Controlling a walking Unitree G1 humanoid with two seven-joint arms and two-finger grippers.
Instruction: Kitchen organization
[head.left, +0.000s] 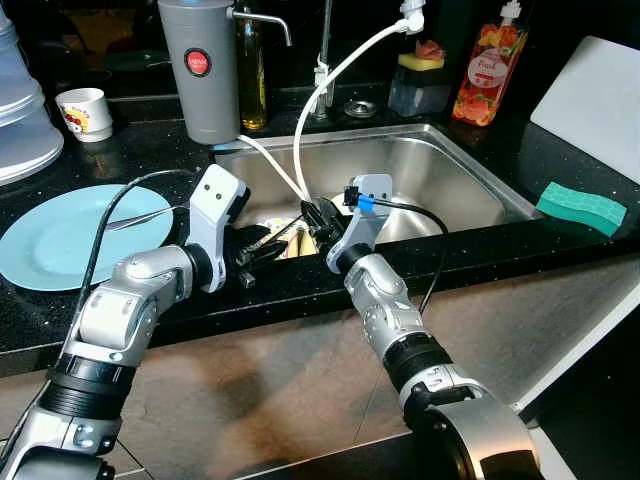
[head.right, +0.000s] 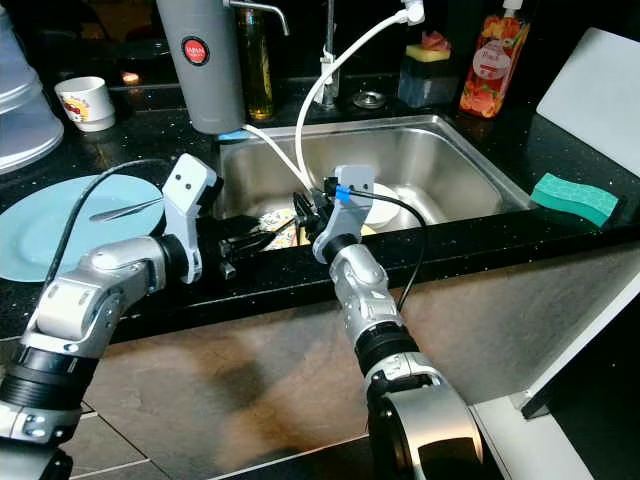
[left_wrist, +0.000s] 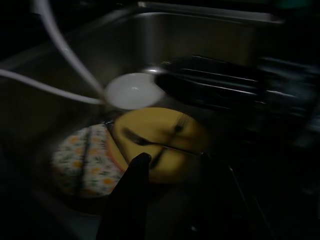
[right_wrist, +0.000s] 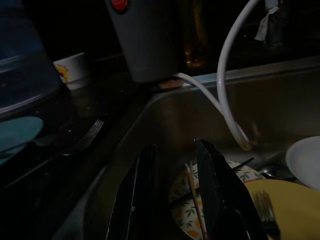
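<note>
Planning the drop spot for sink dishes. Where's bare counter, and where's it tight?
Free: black counter between steel sink and green sponge; also the strip between light blue plate and white cup. Crowded: sink's front left, where both grippers hover over stacked dishes.

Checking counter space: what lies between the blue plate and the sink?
In the left eye view, the left gripper and its wrist sit between the blue plate and the sink.

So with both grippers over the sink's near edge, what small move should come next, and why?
Probably lower the left gripper toward the fork lying on the yellow plate in the sink. The right gripper hangs open just above the floral plate, neither holding anything.
</note>
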